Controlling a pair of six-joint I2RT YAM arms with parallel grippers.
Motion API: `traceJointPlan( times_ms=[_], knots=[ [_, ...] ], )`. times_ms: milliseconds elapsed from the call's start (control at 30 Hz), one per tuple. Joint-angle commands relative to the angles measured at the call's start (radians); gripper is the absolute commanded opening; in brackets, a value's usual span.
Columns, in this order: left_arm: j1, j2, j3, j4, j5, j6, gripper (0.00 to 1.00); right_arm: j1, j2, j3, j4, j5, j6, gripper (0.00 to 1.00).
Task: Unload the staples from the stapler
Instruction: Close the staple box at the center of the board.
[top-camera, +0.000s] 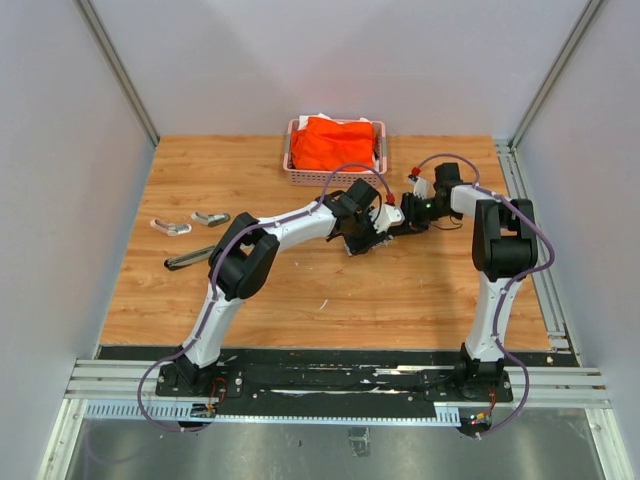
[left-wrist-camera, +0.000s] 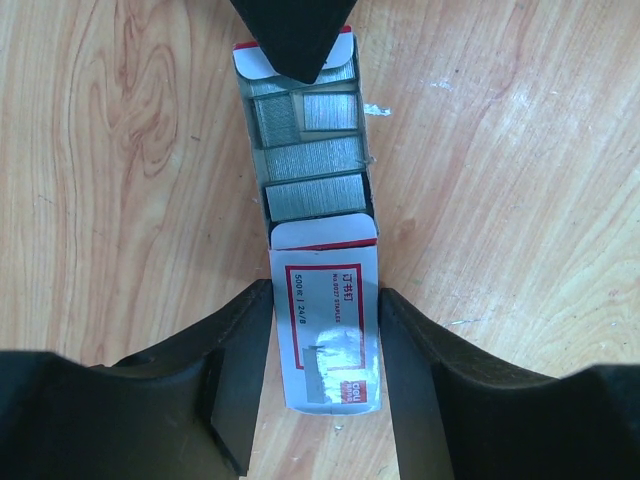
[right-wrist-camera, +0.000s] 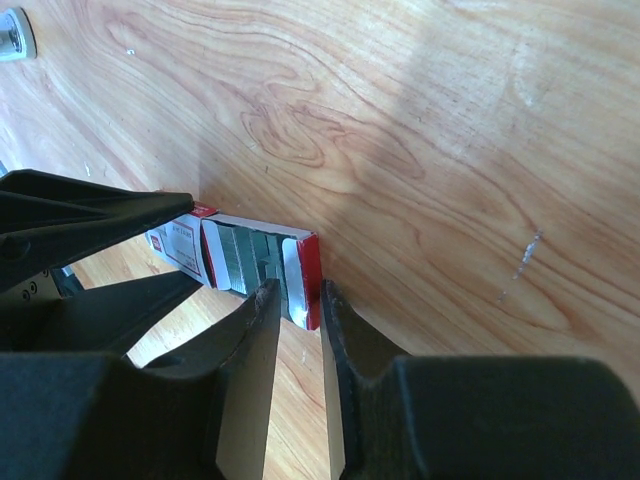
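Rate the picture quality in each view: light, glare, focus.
Top view: even light, sharp, soft shadows on the table. Left wrist view: staple box crisp, a shiny glare patch on its label, near fingers dark and soft. Right wrist view: pale light band across the table, fingers blurred.

Robot lab test cell, plain grey panel walls (top-camera: 330, 60), aluminium rail frame (top-camera: 120, 380), wooden tabletop (top-camera: 400, 300)

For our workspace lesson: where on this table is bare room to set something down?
Bare wood: the wide near patch of table between the arms, and the far left corner beside the basket. Crowded: the middle, where the left gripper and right gripper meet on the staple box; staplers lie left.
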Motion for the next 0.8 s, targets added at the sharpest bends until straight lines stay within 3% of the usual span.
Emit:
traceJointPlan(
  times_ms=[0,467,600,767],
  knots=[
    [-0.009,0.053,-0.062,-0.112,-0.021,-0.011,0.52,0.025,0.001,-0.039,-0.013,0.051,0.011,0.25],
    [-0.010,0.013,-0.131,-0.075,-0.085,-0.013,0.50,0.026,-0.018,-0.067,0.006,0.074,0.039,0.23],
    [-0.010,0.002,-0.149,-0.065,-0.087,0.006,0.41,0.026,-0.018,-0.070,0.006,0.077,0.036,0.23],
    [-0.010,-0.005,-0.155,-0.064,-0.077,0.036,0.50,0.025,-0.019,-0.070,0.007,0.079,0.034,0.23]
  ],
)
